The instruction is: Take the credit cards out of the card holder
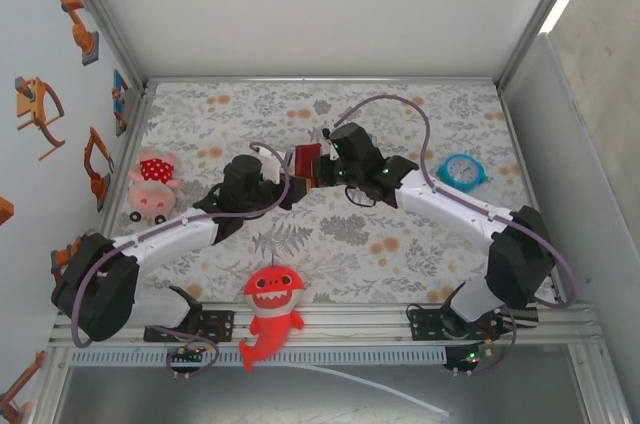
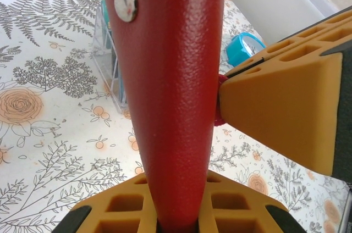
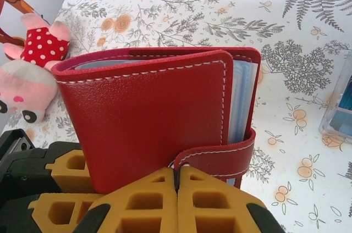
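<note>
Table centre blocked: left gripper [image 1: 283, 184] and right gripper [image 1: 318, 172] meet there, both clamped on the card holder [image 1: 303, 162], with the arms slanting in from the two near corners. A clear plastic box [image 2: 110, 62] stands on the floral cloth [image 1: 360, 244] close behind the holder, seen from the left wrist. Pig plush [image 1: 150, 187] by the left wall [image 1: 60, 134]. Blue alarm clock [image 1: 462, 171] behind the right arm. Shark plush [image 1: 270, 312] on the near edge between the bases. Open cloth: the far strip along the back panel [image 1: 320, 14], and the patch between the arms ahead of the shark.
</note>
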You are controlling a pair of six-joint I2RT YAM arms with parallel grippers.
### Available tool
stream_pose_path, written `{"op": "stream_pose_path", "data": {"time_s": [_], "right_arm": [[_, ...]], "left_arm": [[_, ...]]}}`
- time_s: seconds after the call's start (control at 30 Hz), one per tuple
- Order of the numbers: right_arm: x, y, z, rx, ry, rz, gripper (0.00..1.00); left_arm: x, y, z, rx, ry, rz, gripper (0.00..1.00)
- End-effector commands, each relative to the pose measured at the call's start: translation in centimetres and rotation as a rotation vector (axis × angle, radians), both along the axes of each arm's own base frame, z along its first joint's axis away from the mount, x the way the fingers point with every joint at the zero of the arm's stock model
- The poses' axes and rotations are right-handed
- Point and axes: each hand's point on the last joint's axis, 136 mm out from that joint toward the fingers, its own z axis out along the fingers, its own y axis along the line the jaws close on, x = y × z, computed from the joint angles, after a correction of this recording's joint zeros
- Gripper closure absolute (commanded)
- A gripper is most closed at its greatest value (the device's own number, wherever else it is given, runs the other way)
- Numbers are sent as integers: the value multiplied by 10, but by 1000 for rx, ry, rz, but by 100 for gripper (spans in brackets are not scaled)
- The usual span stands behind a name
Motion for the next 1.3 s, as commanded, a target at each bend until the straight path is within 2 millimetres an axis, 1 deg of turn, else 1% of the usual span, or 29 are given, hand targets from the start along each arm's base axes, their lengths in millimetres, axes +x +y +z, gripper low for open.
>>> {"op": "stream_pose_path", "data": {"time_s": [0.0, 0.47, 0.9, 1.07, 1.13, 1.27], "right_arm": [[3, -20, -4, -52, -21, -68, 100], [3, -23, -2, -58, -34, -73, 100], [4, -35, 5, -63, -64, -112, 100], [2, -35, 6, -58, -67, -108, 100], [2, -38, 7, -62, -74, -113, 100], [2, -48, 9, -67, -92, -140, 100]], "left_arm": [[2, -3, 33, -83, -78, 4, 100], [4, -2, 40, -92, -106, 8, 100], [7, 5, 34, -48, -107, 42, 100], [8, 6, 34, -49, -111, 49, 100], [8, 7, 35, -48, -113, 52, 100], [6, 7, 40, -53, -125, 42, 100]]}}
